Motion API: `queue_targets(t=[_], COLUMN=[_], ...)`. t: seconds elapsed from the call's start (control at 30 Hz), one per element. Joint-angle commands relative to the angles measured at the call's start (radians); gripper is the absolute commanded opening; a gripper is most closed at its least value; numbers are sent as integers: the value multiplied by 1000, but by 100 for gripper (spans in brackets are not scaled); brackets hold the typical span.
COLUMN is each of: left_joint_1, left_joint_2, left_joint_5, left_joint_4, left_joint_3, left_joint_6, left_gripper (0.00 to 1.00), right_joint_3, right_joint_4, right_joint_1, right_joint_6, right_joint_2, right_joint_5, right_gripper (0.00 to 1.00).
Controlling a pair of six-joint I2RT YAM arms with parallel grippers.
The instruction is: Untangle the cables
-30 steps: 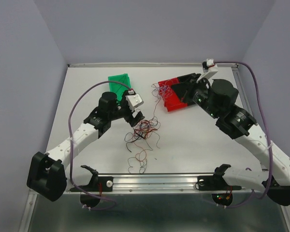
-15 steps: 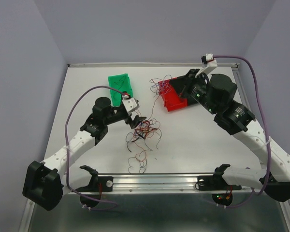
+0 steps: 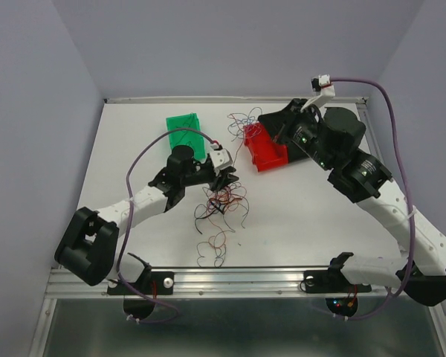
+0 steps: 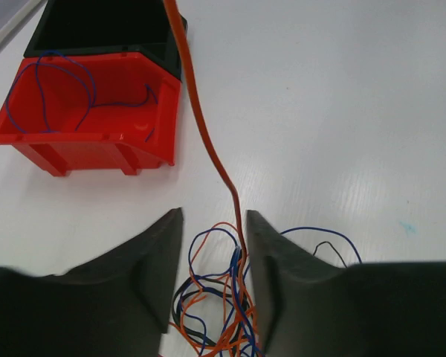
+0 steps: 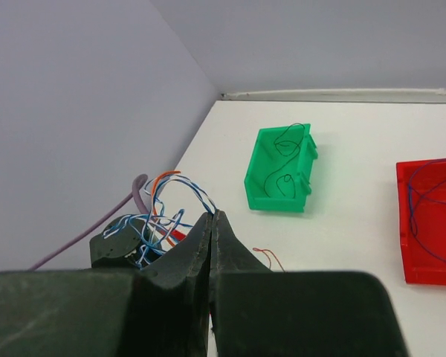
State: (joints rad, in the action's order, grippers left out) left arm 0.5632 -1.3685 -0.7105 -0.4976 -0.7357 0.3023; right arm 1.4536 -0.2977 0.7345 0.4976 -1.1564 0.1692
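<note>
Well, left tool (image 4: 213,223) half-spread around an orange strand (image 4: 201,111), right tool (image 5: 212,217) pressed together. Closing could snag the whole tangle (image 3: 221,198).

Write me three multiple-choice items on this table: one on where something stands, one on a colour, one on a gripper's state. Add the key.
1. In the top view, the green bin stands
A. left of the red bin
B. inside the red bin
C. on the near rail

2. The wires in the red bin are
A. yellow
B. blue
C. green

3. The fingers of the right gripper are
A. spread wide
B. clamped on the green bin
C. pressed together

Key: 1 A, the top view shows the green one apart from the red one, to its left. 2 B, the left wrist view shows blue loops lying inside it. 3 C, the right wrist view shows no gap between them.
</note>
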Motion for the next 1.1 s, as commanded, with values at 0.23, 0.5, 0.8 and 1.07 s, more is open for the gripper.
queue_targets(t=[0.23, 0.5, 0.8, 1.07], left_joint_1=[-63, -233, -207, -204], left_joint_2=[-63, -47, 5, 104], left_joint_5=[434, 433, 270, 218], left_joint_4=[47, 94, 68, 19], left_joint_3=[-102, -119, -77, -7], left_joint_6=[-90, -190, -140, -108], left_gripper=[0, 0, 0, 0], right_joint_3=[76, -48, -102, -157], right_joint_4=[69, 75, 48, 49], right_joint_1=[9, 8, 8, -81], right_joint_6=[13, -23, -162, -110], right_joint_2=[118, 325, 137, -152], right_joint_5=[306, 610, 579, 503], right_gripper=[1, 0, 1, 1])
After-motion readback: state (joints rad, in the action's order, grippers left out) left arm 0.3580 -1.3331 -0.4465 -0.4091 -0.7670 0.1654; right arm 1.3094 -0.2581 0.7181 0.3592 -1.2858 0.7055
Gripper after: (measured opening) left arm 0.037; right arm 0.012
